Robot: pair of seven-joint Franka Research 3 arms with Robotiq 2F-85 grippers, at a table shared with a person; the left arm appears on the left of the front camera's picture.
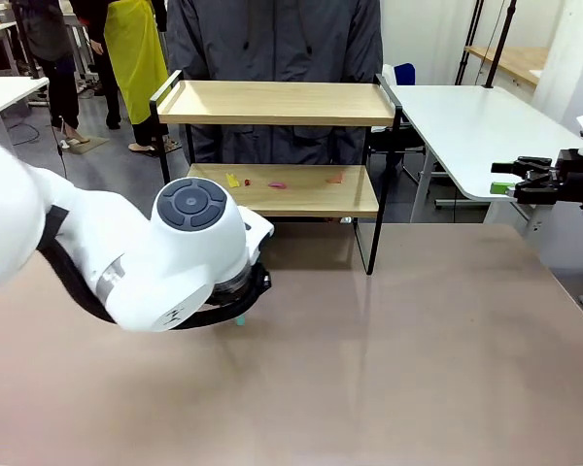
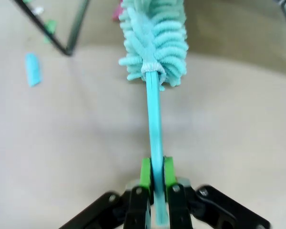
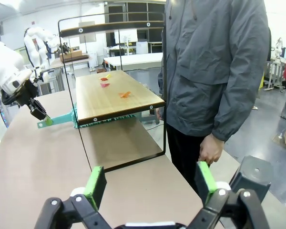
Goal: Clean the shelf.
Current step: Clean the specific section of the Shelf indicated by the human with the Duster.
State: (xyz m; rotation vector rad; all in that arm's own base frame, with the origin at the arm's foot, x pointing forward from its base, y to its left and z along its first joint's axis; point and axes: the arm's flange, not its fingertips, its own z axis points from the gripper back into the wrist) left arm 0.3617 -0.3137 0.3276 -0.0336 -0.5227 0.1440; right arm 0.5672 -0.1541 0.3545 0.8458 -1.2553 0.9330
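Left hand (image 2: 156, 171) was clenched on the teal handle of the duster (image 2: 155, 38), fluffy head pointing ahead at the shelf (image 1: 272, 102). Head sat low at the lower board's front edge; under it or against it, couldn't tell. Four scraps (image 1: 276, 183) lay on that board further ahead, so sweeping looked barely begun. Top board looked bare. Black frame leg (image 2: 77, 26) just beside the head could snag. Person (image 1: 272, 39) stood right behind the shelf. Right hand (image 1: 525, 180) hung released, well off to the side.
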